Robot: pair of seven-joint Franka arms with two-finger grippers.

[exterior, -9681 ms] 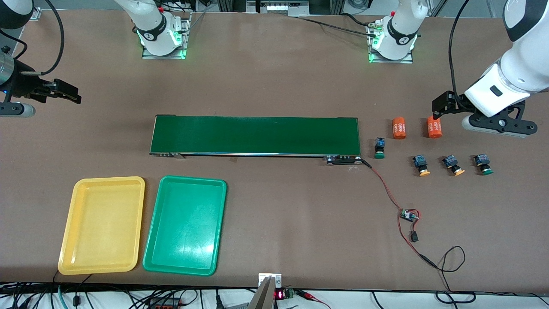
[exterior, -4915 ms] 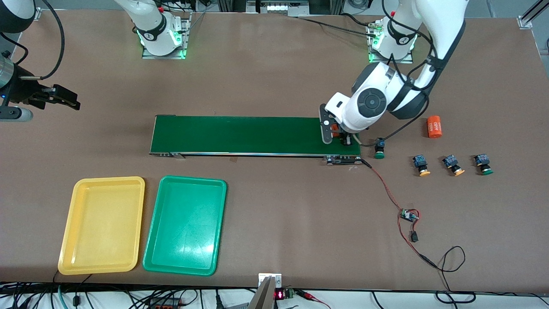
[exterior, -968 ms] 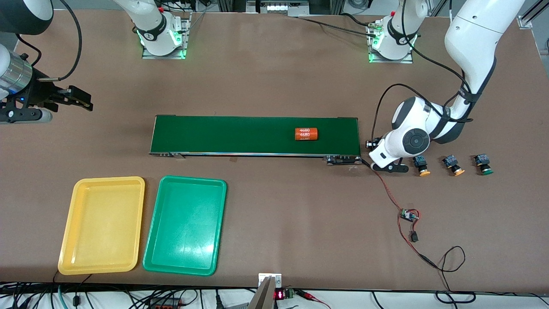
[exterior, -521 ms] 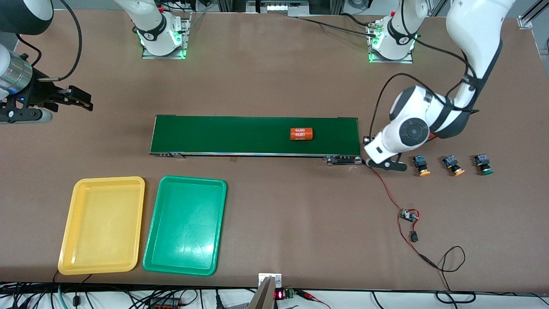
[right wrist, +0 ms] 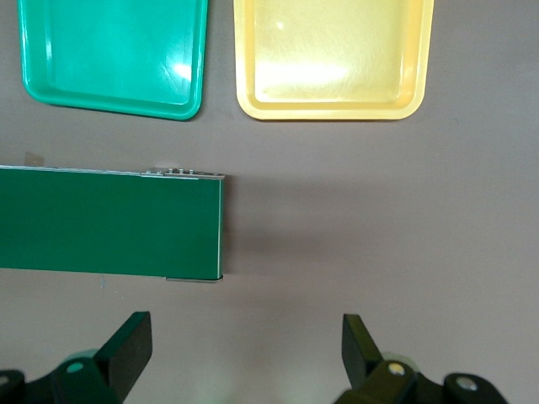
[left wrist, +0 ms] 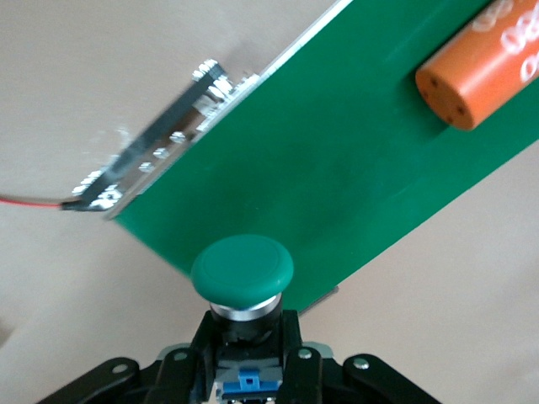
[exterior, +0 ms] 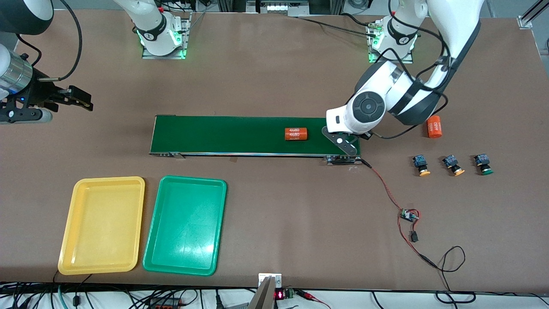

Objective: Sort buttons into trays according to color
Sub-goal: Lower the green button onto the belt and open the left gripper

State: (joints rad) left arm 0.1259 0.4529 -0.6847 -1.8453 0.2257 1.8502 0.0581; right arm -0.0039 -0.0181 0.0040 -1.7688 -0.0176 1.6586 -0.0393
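Note:
My left gripper is shut on a green-capped button and hangs over the conveyor belt's end toward the left arm. In the front view the left gripper hides that button. Two yellow-capped buttons and one green-capped button lie in a row on the table toward the left arm's end. The yellow tray and the green tray sit side by side, nearer the front camera than the belt. My right gripper waits open over bare table at the right arm's end.
One orange "4680" cylinder lies on the belt, another on the table farther from the camera than the buttons. A red-black cable with a small circuit board runs from the belt's end. The right wrist view shows both trays.
My left arm has lifted from beside the row of buttons and swung over the belt's end, carrying the green-capped button. The cylinder on the belt has drifted toward the right arm's end. The right arm stayed still.

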